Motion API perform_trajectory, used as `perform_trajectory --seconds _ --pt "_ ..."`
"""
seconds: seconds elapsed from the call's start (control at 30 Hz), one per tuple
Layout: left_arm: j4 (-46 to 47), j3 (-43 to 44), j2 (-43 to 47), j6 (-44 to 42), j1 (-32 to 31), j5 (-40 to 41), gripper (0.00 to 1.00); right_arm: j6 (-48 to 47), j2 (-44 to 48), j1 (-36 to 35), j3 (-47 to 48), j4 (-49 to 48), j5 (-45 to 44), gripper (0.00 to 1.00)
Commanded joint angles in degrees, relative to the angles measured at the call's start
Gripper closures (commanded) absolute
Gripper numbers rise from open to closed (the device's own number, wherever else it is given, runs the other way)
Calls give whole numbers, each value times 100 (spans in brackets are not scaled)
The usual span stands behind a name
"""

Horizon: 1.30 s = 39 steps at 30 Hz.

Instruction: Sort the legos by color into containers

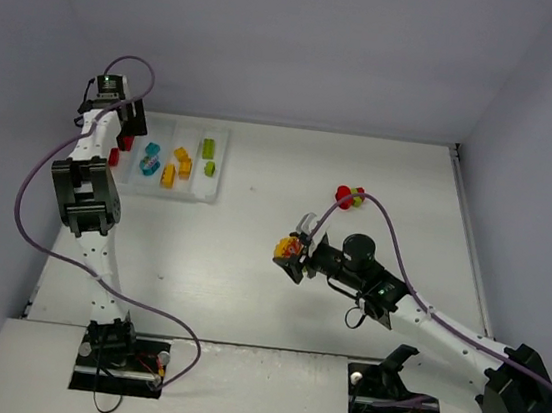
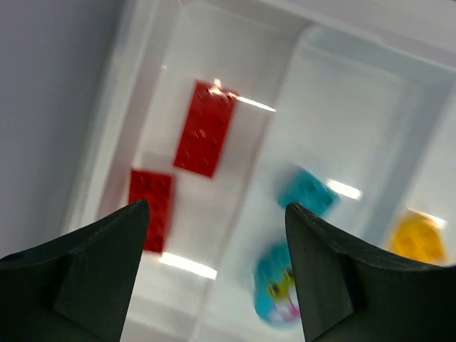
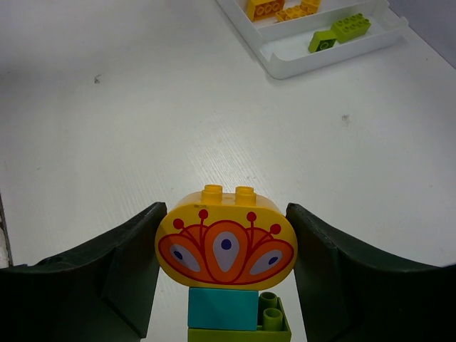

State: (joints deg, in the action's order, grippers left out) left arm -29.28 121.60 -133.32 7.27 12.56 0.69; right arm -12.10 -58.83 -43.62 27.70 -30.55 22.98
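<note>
The left end effector (image 2: pixel 214 214) hangs over the tray (image 1: pixel 215 191) at the far left of the table (image 1: pixel 280 257). Its jaws stand apart with nothing between them. Below it, two red bricks (image 2: pixel 205 128) lie in the leftmost compartment and cyan bricks (image 2: pixel 308 192) in the next. The right end effector (image 3: pixel 226 210) grips a stacked clump (image 3: pixel 226 246) above mid-table, a yellow oval brick over cyan and lime ones. A loose red-and-green clump (image 1: pixel 348 196) lies on the table farther right.

Left wrist cam blurry: cyan bricks (image 2: pixel 306 194) smeared, yellow brick (image 2: pixel 419 239) cut by rt edge; lego clump (image 3: pixel 226 249) cropped at btm of rt wrist cam
</note>
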Motion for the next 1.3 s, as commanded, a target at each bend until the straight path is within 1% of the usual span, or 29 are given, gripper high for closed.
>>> perform_trajectory --seconds 0.0,0.07,0.1,0.13,0.17,0.2,0.23,0.3,0.33,0.37,0.43,0.47,0.53,0.57,0.63,0.73,0.93,1.1,1.27 --pt "317 -425 1708 730 -217 -814 29 -152 65 -24 148 -566 -13 93" --pt "195 -952 2159 890 -446 -1376 29 -205 56 -24 174 -628 -74 93" --pt "160 -1154 2622 1038 -708 -1570 25 -275 47 -33 183 -672 -92 93" --pt "203 -1643 2870 1092 -841 -2059 25 -310 12 -24 226 -681 -83 93" --pt "238 -1909 3099 1153 -991 -2281 24 -337 12 -24 253 -681 -83 93" --pt "369 -2425 3562 1337 -1192 -2823 22 -389 3 -24 279 -690 -75 93" --pt "475 -2657 3776 1426 -1438 -3107 21 -407 12 -24 323 -698 -75 93" --pt "772 -3061 4267 1750 -1694 -3591 21 -451 12 -24 393 -698 -110 92" --pt "844 -3229 4401 1813 -1947 -3811 21 -521 3 -24 437 -698 -127 92" --pt "880 -3457 4498 1883 -2072 -4091 21 -548 -14 -15 525 -690 -153 92" --pt "898 -3573 4674 1998 -2431 -4374 20 -653 -84 -24 657 -576 -215 92" --pt "897 -3634 4692 2024 -2547 -4724 20 -697 -120 -33 779 -523 -224 92" --pt "915 -3678 4718 2094 -2775 -4972 20 -759 -216 -33 885 -488 -224 92" --pt "950 -3740 4727 2112 -3011 -5147 20 -802 -243 -24 999 -418 -224 92" --pt "933 -3784 4745 2086 -3319 -5245 20 -838 -340 -24 1105 -330 -233 92" --pt "766 -3854 4850 1875 -3566 -5290 20 -873 -384 -24 1246 -242 -259 92" --pt "862 -4092 5149 1770 -3848 -5316 20 -961 -489 -33 1483 -92 -303 92" --pt "722 -4153 5307 1541 -4085 -5184 20 -944 -560 -33 1580 -127 -347 92" --pt "590 -4241 5413 1296 -4252 -4886 20 -908 -630 -33 1668 -180 -330 92"
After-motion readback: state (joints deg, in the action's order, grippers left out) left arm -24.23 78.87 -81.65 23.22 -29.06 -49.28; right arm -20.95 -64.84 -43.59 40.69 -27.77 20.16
